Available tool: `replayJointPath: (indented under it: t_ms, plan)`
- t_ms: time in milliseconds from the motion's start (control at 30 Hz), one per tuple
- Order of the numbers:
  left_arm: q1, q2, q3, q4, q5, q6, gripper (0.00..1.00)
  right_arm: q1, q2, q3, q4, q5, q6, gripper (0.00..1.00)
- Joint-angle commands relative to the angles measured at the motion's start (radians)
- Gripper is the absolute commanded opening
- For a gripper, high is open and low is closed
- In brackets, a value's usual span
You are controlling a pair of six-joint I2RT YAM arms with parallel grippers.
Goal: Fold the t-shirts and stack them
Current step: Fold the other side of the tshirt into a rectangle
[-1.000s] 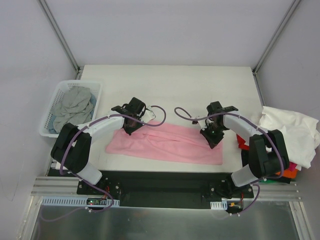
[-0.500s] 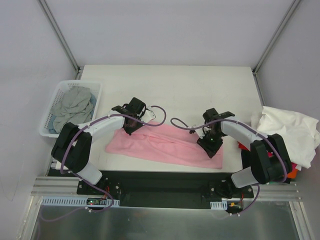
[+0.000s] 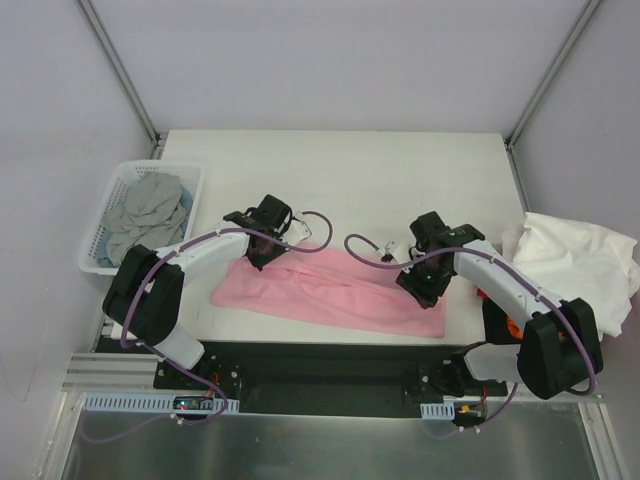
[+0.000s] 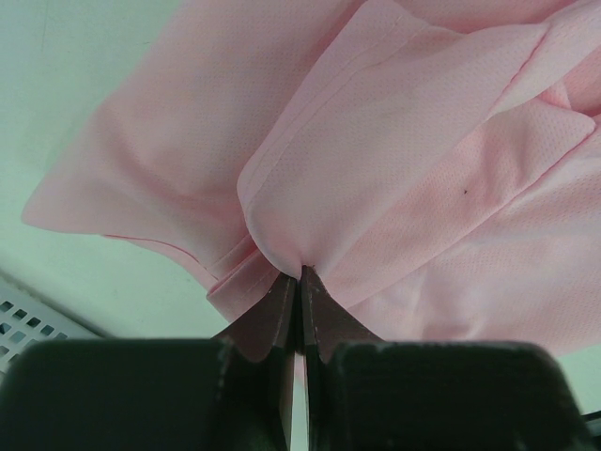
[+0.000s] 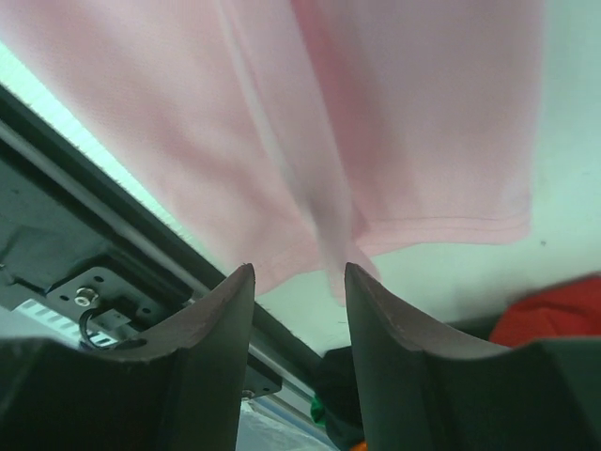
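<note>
The left gripper point(image 4: 299, 282) pinches the pink t-shirt point(image 3: 330, 290); the right gripper point(image 5: 298, 272) gapes empty.
Left jaws closed on a gathered fold; right hovers over the hem; shirt lies on the table's point(image 3: 340, 170) near side; light, limp; probably best pinched at corners.

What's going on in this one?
A light pink t-shirt lies bunched along the near side of the table. The left gripper is shut on a fold at the shirt's left end. The right gripper is open over its right end. Grey shirts fill the basket at left, and a white shirt lies at right.
</note>
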Motion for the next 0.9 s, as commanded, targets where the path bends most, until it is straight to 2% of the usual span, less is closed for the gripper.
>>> replayJointPath:
  t_ms: [0,167,400,633,867]
  plan:
    - [-0.01,-0.04,0.009,-0.015,-0.017,-0.013,0.0,0.0,0.021,0.069,0.043,0.084,0.005,0.47]
    - [-0.012,-0.04,0.005,-0.013,-0.009,-0.014,0.0,-0.023,0.081,0.114,0.104,0.145,0.001,0.47]
    - [-0.01,-0.045,-0.003,-0.012,-0.006,-0.011,0.0,-0.05,0.191,0.132,0.164,0.13,-0.009,0.46]
    - [-0.01,-0.056,-0.009,-0.013,-0.029,0.002,0.0,-0.029,0.169,0.071,0.16,0.067,0.01,0.46]
    - [-0.008,-0.082,-0.018,-0.015,-0.023,0.007,0.0,-0.032,0.153,0.028,0.175,0.081,0.008,0.45]
